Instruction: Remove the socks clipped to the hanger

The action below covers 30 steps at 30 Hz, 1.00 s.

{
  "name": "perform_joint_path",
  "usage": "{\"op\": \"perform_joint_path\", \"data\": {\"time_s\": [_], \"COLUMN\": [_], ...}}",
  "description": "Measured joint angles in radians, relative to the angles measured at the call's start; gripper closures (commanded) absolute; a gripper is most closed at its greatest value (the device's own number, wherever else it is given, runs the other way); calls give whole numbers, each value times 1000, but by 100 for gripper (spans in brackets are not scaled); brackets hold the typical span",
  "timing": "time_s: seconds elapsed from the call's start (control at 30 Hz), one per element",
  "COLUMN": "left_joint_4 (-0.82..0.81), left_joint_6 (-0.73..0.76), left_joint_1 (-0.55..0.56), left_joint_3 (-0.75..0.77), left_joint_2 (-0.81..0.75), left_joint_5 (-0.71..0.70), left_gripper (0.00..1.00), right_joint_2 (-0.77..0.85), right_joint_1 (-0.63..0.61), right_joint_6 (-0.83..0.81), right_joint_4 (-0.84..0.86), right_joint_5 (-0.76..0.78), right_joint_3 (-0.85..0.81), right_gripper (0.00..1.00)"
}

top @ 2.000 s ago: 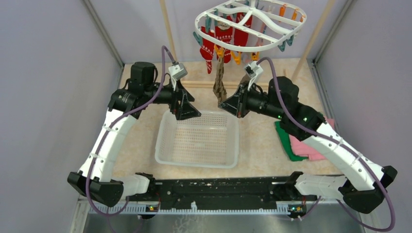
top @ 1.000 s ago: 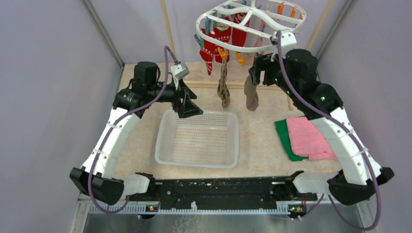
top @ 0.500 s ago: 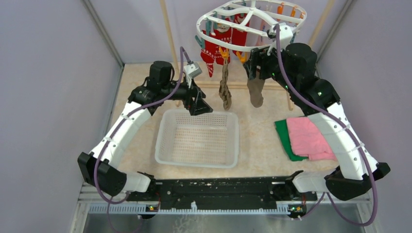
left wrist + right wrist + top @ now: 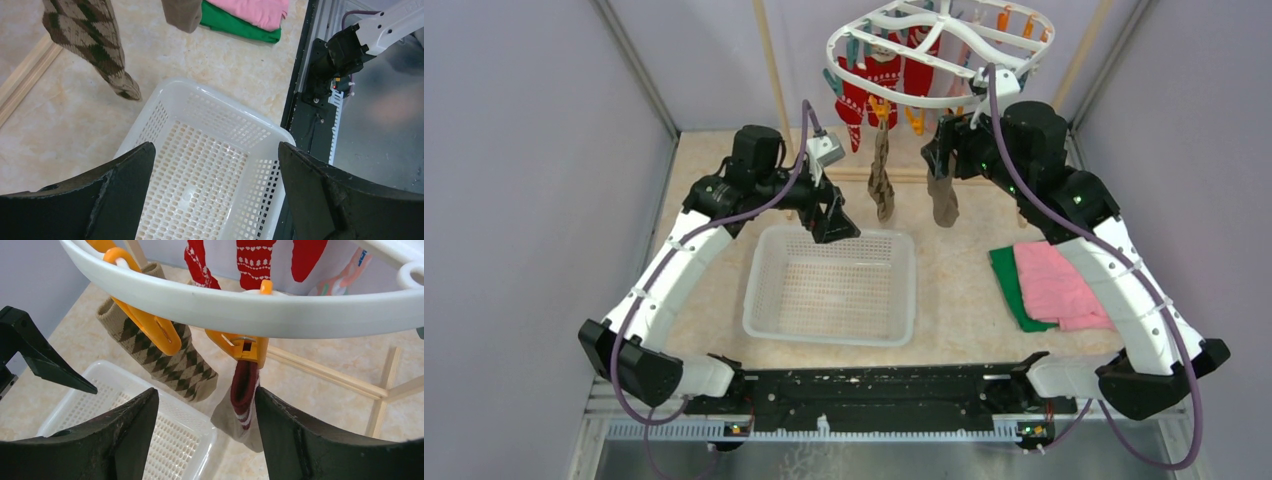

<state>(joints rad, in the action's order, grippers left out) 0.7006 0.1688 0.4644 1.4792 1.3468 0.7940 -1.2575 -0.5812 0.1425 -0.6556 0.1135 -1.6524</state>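
The white ring hanger (image 4: 939, 50) hangs at the back, its rim (image 4: 250, 305) crossing the right wrist view. Red socks (image 4: 869, 85) and others stay clipped. A brown argyle sock (image 4: 882, 180) (image 4: 175, 360) dangles from an orange clip (image 4: 150, 327). Beside it a grey sock with a maroon cuff (image 4: 943, 195) (image 4: 240, 410) hangs from another orange clip (image 4: 245, 347). My right gripper (image 4: 941, 158) (image 4: 205, 392) is open just under the rim, the grey sock's cuff close against its right finger (image 4: 300, 440). My left gripper (image 4: 832, 222) (image 4: 215, 150) is open and empty above the basket, left of the argyle sock (image 4: 95, 50).
A white mesh basket (image 4: 829, 335) (image 4: 220, 107) sits mid-table below the socks. Folded pink and green cloths (image 4: 1054, 285) (image 4: 250, 12) lie at the right. Wooden rack posts (image 4: 772, 60) and floor bars (image 4: 325, 372) stand behind the hanger. Grey walls close both sides.
My right arm moved from the basket's side to the hanger rim and its jaws have opened around the grey sock. My left arm reached forward and right, nearer the argyle sock.
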Motion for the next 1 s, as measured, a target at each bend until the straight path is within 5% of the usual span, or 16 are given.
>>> {"op": "perform_joint_path", "data": {"time_s": [1.0], "left_joint_4": [-2], "left_joint_6": [-59], "left_joint_1": [0], "left_joint_3": [-64], "left_joint_2": [-79], "left_joint_5": [-74], "left_gripper": [1], "right_joint_2": [37], "right_joint_1": [0], "right_joint_6": [64], "right_joint_4": [-56], "right_joint_5": [-42], "right_joint_3": [-12], "right_gripper": [40]}}
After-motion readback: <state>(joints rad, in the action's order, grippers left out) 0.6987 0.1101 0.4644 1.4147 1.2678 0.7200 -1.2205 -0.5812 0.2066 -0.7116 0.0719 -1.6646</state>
